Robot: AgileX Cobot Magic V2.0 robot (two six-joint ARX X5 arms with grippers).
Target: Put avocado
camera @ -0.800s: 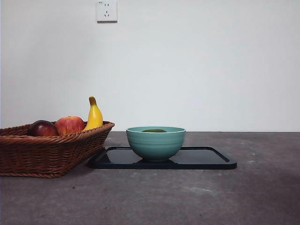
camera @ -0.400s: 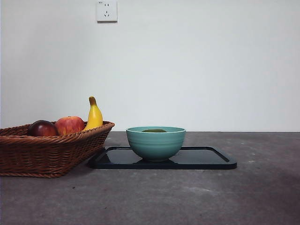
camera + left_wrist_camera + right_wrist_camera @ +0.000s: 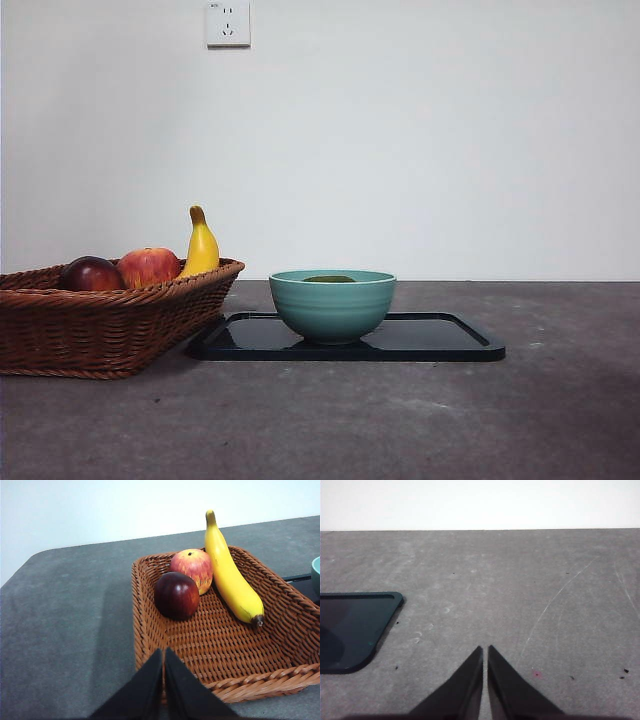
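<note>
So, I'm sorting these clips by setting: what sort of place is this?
Probably a lab tabletop staged as a kitchen: a bare white wall with a socket, a grey table, a wicker fruit basket, and a teal bowl on a black tray.

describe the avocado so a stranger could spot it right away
Find the black tray beside the wicker basket. On it stands a teal bowl, and the avocado lies inside, only its dull dark green top showing; the other fruits are in the basket.

1 wicker basket [image 3: 100,325] holds 3 fruits — 1 banana [image 3: 201,245], 1 red-yellow apple [image 3: 148,267], 1 dark red-purple fruit [image 3: 90,274]. 1 teal bowl [image 3: 332,305] (1 avocado [image 3: 329,279] inside) — 1 black tray [image 3: 450,340], 1 wall socket [image 3: 228,23].
</note>
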